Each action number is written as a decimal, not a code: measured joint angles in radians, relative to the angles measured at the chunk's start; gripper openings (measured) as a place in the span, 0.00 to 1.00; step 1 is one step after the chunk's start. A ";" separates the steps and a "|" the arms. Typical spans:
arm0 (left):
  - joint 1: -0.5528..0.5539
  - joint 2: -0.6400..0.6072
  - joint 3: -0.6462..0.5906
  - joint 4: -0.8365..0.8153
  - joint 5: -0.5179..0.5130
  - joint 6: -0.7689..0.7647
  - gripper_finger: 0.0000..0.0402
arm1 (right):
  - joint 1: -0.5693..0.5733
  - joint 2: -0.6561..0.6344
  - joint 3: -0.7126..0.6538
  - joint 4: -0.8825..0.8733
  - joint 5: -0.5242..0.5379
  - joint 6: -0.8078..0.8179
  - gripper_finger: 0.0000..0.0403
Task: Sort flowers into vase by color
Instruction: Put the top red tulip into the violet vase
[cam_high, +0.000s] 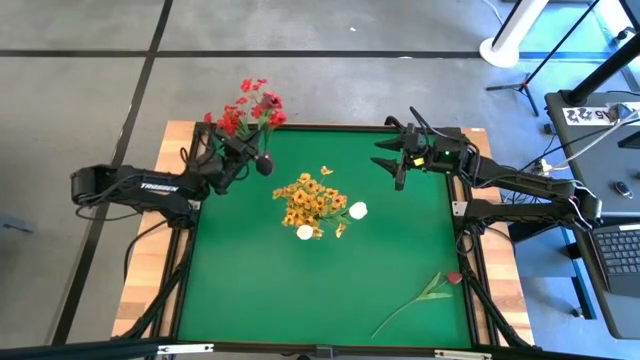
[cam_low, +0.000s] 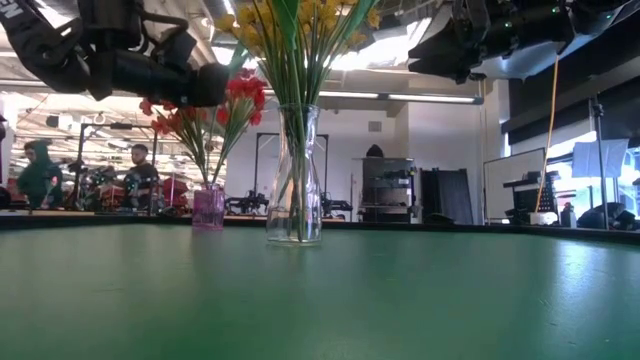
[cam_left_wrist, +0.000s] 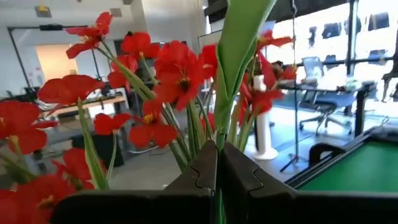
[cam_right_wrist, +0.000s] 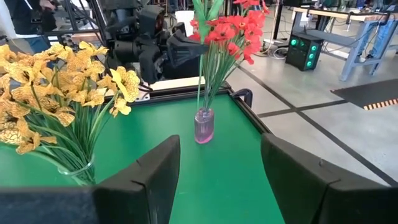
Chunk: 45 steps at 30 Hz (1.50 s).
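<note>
The left gripper (cam_left_wrist: 219, 180), pinched narrow on a green stem (cam_left_wrist: 239, 43) among the red flowers (cam_high: 250, 108), should lower it straight into the pink vase (cam_right_wrist: 204, 126) below, while the right gripper (cam_right_wrist: 219, 180) waits partly open nearby.

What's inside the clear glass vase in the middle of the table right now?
The clear glass vase holds yellow-orange flowers and two white tulip buds on green stems. From above, the blooms cover the vase's mouth, so how the stems sit there is hidden.
</note>
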 joint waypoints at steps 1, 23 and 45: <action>0.011 -0.001 0.000 0.002 0.012 -0.009 0.00 | 0.000 0.000 0.000 0.000 0.000 0.000 0.55; 0.091 0.098 -0.002 0.046 0.101 -0.086 0.00 | 0.000 0.000 0.000 -0.007 0.000 -0.001 0.55; 0.059 0.098 -0.002 -0.056 0.098 -0.117 0.00 | 0.000 0.000 0.000 -0.050 0.000 -0.001 0.55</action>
